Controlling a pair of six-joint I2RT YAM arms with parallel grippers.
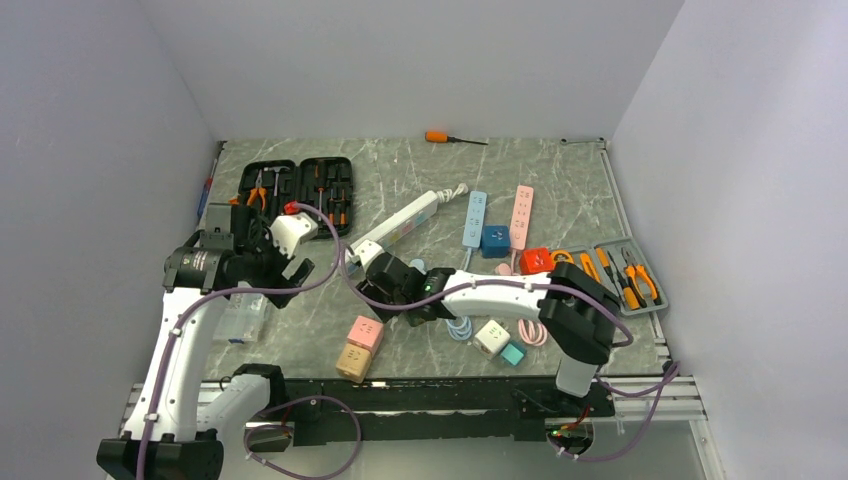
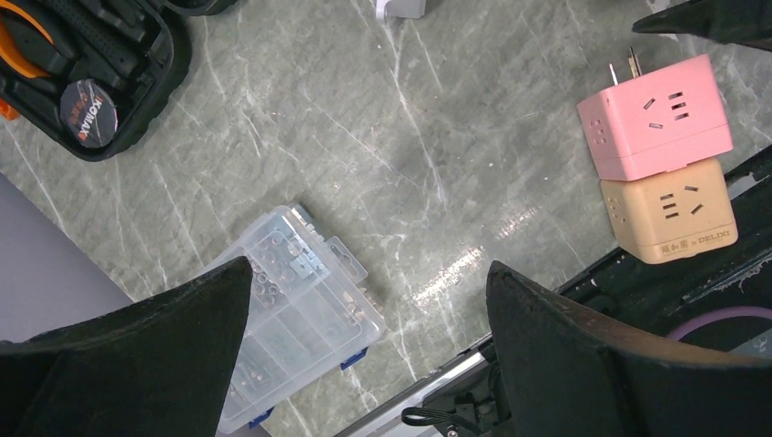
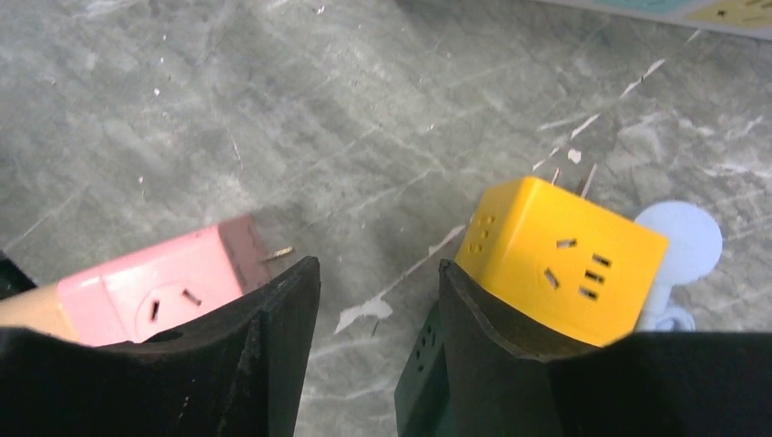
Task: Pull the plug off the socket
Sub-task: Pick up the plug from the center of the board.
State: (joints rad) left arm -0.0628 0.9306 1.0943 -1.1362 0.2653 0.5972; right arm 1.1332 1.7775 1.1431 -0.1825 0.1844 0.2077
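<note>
The pulling apart is not yet looking done. The pink plastic cube adapter (image 2: 657,127) and the tan plastic cube adapter (image 2: 669,218) are lying pressed face to face near the front edge of the grey marble-patterned bench (image 2: 391,155). The pink one's own prongs are sticking out free on its far side. From that I am judging that the tan one's plug is sitting inside the pink one, though the joint itself is hiding from every view.

Neither cube is being held. The right tool (image 3: 378,273) is hovering close above the bench between the pink plastic cube adapter and a yellow plastic cube adapter (image 3: 564,259). Its jaws are standing partly apart with only bare bench showing between them. The left tool (image 2: 369,273) is hanging higher, spread wide and gripping nothing, over a clear plastic compartment box (image 2: 291,309).

As I am reading it, everything is remaining: steadying one cube, gripping the other, and drawing the two apart.

The tan cube's face is showing "DELIXI" beside small characters too fine to read. A round sticker (image 2: 88,116) inside the black plastic tool case (image 2: 137,91) is reading roughly "KOMAX".
</note>
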